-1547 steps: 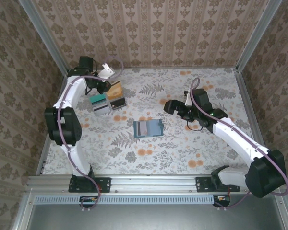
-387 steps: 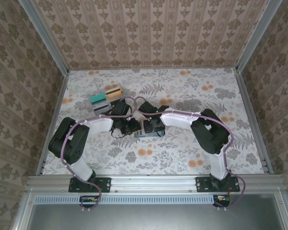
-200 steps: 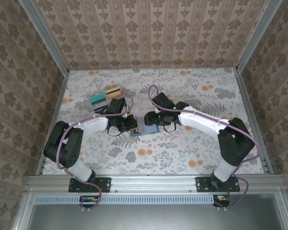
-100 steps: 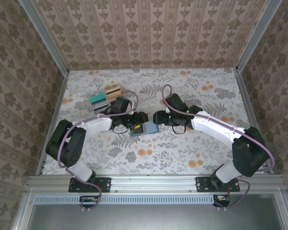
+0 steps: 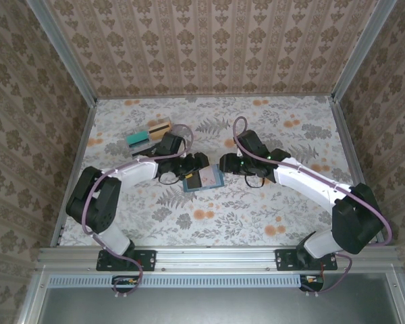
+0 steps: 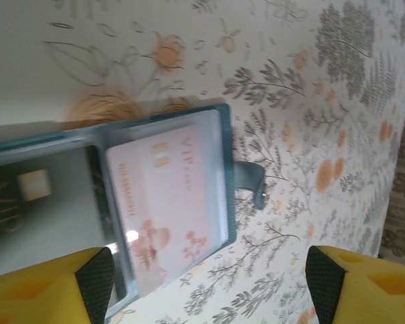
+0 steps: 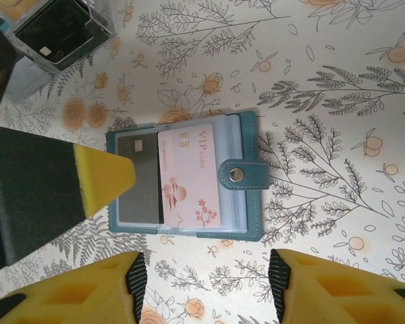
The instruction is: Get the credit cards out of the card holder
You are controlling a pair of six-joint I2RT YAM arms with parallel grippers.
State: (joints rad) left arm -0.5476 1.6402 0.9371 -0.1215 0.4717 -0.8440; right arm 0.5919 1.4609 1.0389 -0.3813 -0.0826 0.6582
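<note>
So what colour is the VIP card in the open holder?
The VIP card is pale pink with a floral print; clearest in the right wrist view.

From high over the 6 o'clock edge the top camera looks down on the whole table (image 5: 270, 209), while both wrist cameras face the holder (image 5: 204, 179) (image 6: 224, 202) (image 7: 243, 177) near its centre, the left very close from 9 o'clock, the right farther back from 3 o'clock.

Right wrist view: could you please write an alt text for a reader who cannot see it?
An open teal card holder lies flat on a floral tablecloth, with a pink card and a dark card in its slots. The left end effector's yellow fingertip reaches over its left edge, and the open right end effector hovers above.
</note>
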